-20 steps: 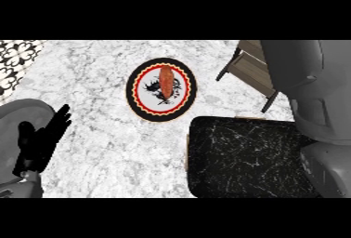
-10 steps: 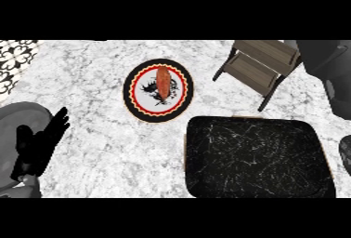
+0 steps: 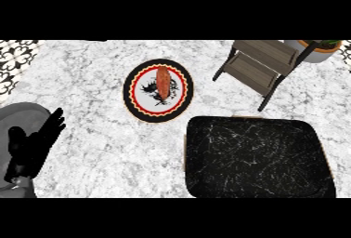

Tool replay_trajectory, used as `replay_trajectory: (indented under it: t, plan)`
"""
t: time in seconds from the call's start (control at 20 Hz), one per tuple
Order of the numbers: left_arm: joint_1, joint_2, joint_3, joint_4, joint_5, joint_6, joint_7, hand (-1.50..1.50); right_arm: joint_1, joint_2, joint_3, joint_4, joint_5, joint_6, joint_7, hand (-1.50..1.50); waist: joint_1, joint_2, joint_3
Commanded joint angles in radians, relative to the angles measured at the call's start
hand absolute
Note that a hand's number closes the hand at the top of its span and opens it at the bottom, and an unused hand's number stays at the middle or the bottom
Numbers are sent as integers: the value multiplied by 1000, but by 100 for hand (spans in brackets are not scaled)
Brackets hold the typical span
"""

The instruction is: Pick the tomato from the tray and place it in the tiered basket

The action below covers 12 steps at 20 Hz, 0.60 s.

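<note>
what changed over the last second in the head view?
The right arm, which covered the view's right side a second ago, has drawn out of view, uncovering the tiered basket and the black tray. Nothing was taken hold of or let go. The left hand stays open at the left edge; the plate is unmoved.

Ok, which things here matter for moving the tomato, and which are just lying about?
For the job: tray, tiered basket. No tomato shows on the tray.

Lying about: plate, long red food on it, pot. The left hand rests open at the left edge.
</note>
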Motion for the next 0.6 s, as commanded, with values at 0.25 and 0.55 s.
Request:
replay_trajectory:
  t: [0.25,0.55]
  plan:
    - [-4,13,19,4,11,-7,10,0,-59,-43,14,98,19,133,-91,150,-4,-1,1]
    - [-17,-4,0,-10,-8,12,17,0,-17,-70,-96,144,-78,211,25,150,-7,2,2]
